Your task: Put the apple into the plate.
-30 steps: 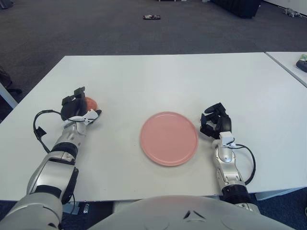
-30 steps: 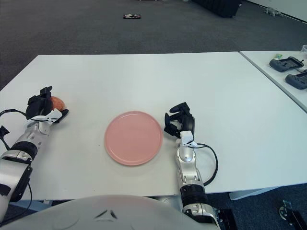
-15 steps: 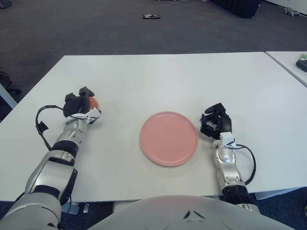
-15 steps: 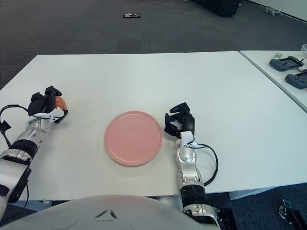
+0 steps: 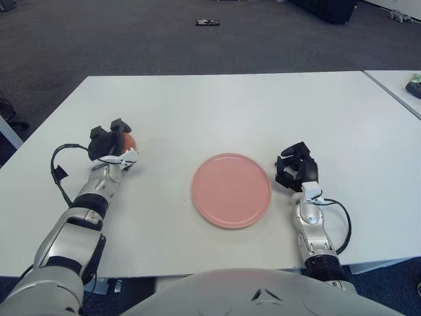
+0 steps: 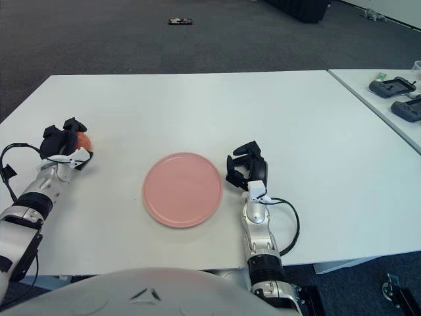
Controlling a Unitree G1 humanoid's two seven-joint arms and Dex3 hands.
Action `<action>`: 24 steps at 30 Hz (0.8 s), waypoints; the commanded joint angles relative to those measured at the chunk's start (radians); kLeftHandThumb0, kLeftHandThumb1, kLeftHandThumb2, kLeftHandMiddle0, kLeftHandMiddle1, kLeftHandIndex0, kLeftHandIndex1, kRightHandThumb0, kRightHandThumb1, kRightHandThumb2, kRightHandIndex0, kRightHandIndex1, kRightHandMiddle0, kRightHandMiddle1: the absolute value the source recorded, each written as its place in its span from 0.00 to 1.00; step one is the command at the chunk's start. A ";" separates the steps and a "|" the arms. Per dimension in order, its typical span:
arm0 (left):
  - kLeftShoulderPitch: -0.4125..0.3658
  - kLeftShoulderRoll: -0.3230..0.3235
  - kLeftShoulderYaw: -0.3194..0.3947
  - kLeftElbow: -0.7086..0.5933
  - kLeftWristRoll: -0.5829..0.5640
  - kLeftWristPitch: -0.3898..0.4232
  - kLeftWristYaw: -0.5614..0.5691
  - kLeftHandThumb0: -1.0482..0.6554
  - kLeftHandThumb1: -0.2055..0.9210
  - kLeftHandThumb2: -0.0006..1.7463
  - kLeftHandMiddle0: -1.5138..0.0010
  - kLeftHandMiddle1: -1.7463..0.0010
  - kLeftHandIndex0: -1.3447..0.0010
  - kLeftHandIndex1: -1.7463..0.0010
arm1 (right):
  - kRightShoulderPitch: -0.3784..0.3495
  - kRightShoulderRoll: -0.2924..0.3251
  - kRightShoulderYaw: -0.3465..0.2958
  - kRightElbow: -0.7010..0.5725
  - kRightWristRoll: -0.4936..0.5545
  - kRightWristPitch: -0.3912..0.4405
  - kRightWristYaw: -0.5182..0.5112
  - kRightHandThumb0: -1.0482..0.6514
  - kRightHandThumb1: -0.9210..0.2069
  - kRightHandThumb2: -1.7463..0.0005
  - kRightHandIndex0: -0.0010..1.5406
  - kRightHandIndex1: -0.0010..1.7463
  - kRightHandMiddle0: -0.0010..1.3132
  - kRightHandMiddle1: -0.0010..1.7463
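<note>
Left eye view: left hand (image 5: 109, 142) fingers curled round apple (image 5: 129, 141).

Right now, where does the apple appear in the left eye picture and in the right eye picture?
Left eye view: the apple is at middle left, inside the left hand, left of the pink plate.
Right eye view: the apple is near the left edge, in the same hand.
Shared landmark: the pink plate, to the apple's right in both.

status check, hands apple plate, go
Left hand closed on apple, at table's left side. Right hand idle beside plate, on its right. Plate bare; nothing between apple and plate.
</note>
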 commanded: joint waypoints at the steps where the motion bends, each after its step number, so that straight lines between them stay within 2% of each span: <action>1: 0.044 -0.023 0.003 0.002 -0.020 0.041 -0.049 0.48 0.33 0.85 0.14 0.00 0.20 0.00 | 0.000 0.000 -0.006 -0.016 0.006 0.006 -0.005 0.38 0.28 0.45 0.40 0.77 0.30 1.00; 12: 0.068 -0.033 0.034 -0.055 -0.054 0.050 -0.053 0.51 0.36 0.88 0.11 0.00 0.16 0.00 | 0.000 -0.005 -0.006 -0.019 0.004 0.015 -0.006 0.38 0.32 0.42 0.42 0.77 0.32 1.00; 24: 0.082 -0.032 0.048 -0.067 -0.072 -0.002 -0.043 0.54 0.34 0.90 0.09 0.00 0.12 0.00 | -0.003 -0.005 -0.007 -0.019 0.007 0.020 -0.004 0.38 0.31 0.42 0.41 0.77 0.32 1.00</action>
